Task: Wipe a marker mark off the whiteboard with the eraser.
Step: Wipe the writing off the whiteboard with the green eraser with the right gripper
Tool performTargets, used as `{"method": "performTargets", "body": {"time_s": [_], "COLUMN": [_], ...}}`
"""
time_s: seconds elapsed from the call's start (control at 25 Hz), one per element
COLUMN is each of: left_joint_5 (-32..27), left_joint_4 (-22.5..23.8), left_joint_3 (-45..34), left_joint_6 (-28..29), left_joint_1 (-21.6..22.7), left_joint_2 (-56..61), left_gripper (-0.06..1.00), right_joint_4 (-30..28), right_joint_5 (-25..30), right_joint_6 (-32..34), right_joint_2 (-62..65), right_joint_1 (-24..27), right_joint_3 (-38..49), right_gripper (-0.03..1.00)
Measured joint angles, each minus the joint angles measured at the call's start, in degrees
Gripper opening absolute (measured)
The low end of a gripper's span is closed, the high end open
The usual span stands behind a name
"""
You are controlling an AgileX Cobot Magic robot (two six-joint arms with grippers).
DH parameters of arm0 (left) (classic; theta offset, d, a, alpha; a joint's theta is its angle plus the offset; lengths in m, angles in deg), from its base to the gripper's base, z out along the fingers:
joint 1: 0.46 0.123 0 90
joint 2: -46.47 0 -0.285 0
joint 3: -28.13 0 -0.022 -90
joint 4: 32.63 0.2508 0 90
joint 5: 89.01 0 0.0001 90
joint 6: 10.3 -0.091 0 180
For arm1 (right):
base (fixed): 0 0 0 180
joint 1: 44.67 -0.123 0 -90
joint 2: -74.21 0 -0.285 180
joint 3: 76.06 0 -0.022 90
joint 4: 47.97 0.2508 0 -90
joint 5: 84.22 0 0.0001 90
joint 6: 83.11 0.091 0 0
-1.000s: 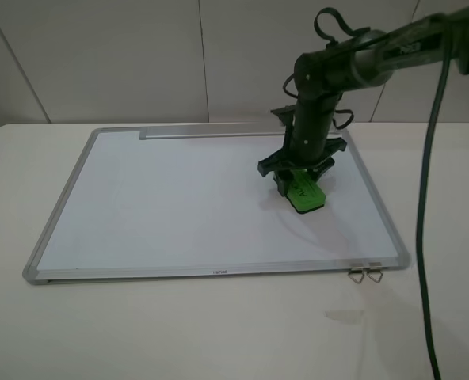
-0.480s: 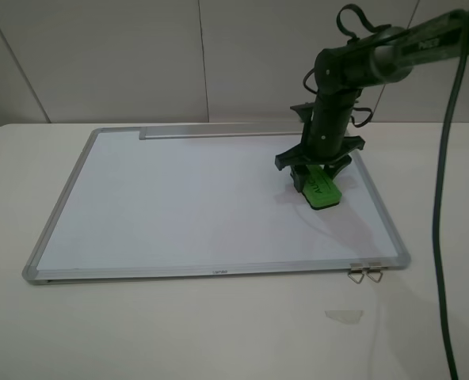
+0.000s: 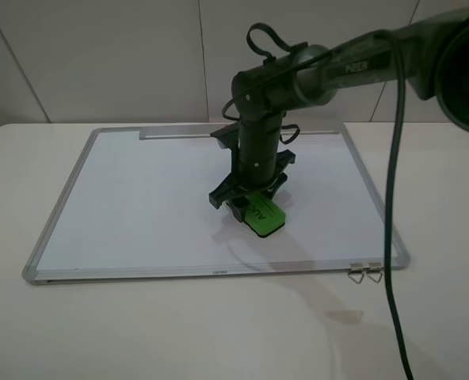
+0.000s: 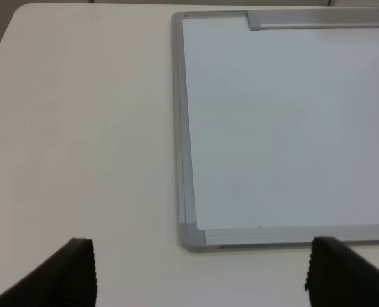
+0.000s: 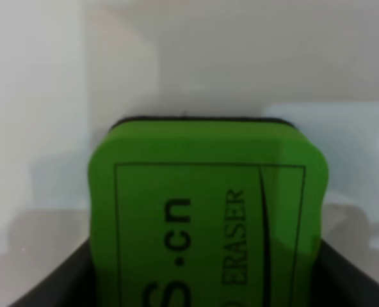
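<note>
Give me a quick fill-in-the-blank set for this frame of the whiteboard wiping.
The right gripper is shut on the ____ eraser.
The eraser rests on the whiteboard, whose metal clips sit at its near ____ corner in the high view.
The left gripper stands ____, holding nothing.
Missing: green; right; open.

My right gripper (image 5: 205,288) has the eraser (image 5: 205,211) clamped between its dark fingers (image 5: 52,281), one pressed against each long side. The bright green block fills about a third of what I see. Its face is printed with a thin black frame and the lettering "S.cn" and "ERASER". A dark base strip edges its far end, and beyond that lies the pale, glossy whiteboard (image 5: 196,64).
</note>
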Motion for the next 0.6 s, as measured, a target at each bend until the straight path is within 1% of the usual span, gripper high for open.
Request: {"method": "performTargets", "body": {"time_s": [0.08,0.28,0.44,0.6], "left_joint_5": [0.0,0.0,0.0,0.0], "left_joint_4": [0.0,0.0,0.0,0.0], "left_joint_3": [0.0,0.0,0.0,0.0], "left_joint_6": [0.0,0.0,0.0,0.0], "left_joint_1": [0.0,0.0,0.0,0.0], "left_joint_2": [0.0,0.0,0.0,0.0], "left_gripper": [0.69,0.69,0.69,0.69], "right_joint_4": [0.0,0.2,1.0,2.7], "right_joint_5": [-0.2,0.4,4.2,9.3], "right_joint_6": [0.0,-0.4,-0.5,-0.5], "right_joint_2": [0.0,0.2,0.1,0.9], "right_joint_1": [-1.1,-0.6,0.2,3.0], "right_joint_3": [0.0,-0.3,-2.8,-4.3], "right_gripper": [0.59,0.59,0.59,0.59]}}
